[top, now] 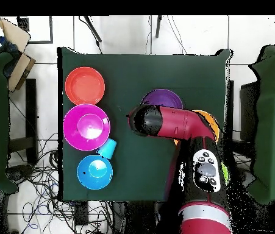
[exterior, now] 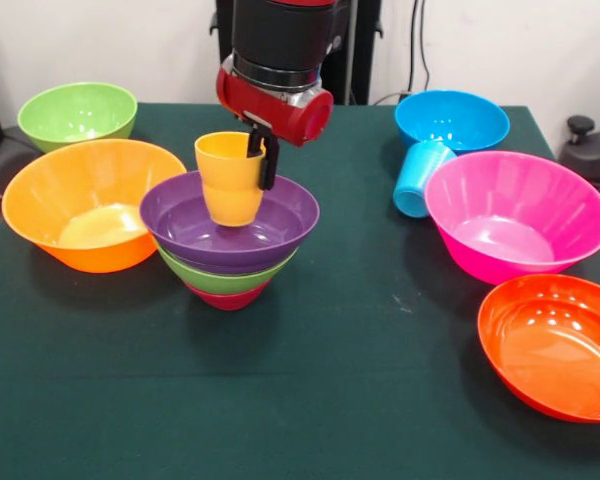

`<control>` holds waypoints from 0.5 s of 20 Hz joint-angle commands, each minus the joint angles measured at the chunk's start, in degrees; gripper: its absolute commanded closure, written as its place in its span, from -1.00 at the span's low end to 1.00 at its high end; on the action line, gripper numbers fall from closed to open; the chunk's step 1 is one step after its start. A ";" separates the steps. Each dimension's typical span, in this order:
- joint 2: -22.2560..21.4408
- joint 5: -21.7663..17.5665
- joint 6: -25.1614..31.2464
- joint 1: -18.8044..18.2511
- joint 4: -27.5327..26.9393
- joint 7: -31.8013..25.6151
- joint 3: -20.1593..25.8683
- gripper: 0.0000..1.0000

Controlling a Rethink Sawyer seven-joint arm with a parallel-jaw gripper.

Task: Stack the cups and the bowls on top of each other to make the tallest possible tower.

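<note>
Front view. Bench (exterior: 330, 400): dark green cloth, pale wall behind. Tower (exterior: 230, 250): small crimson bowl, green bowl, purple bowl (exterior: 280, 225), nested and glossy, with the stepped yellow-orange cup (exterior: 228, 180) upright inside. Gripper (exterior: 260, 155): jaws clamped on the cup's rim. Loose bowls: green (exterior: 77, 112), orange (exterior: 90, 200), blue (exterior: 452, 118), pink (exterior: 515, 212), red-orange (exterior: 550, 345). Light blue cup (exterior: 418, 178) on its side between blue and pink bowls.

Overhead view. Adds tiled floor with cables (top: 36, 195); arm (top: 188, 128) hides the cup and most of the stack.
</note>
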 commanded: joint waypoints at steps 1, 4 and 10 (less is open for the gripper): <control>1.11 -1.72 -3.23 -1.23 2.56 -2.44 7.19 1.00; 0.98 -2.25 -3.32 -0.69 2.39 -2.11 6.77 1.00; 1.17 -2.82 -2.10 -0.16 1.12 -2.40 6.01 1.00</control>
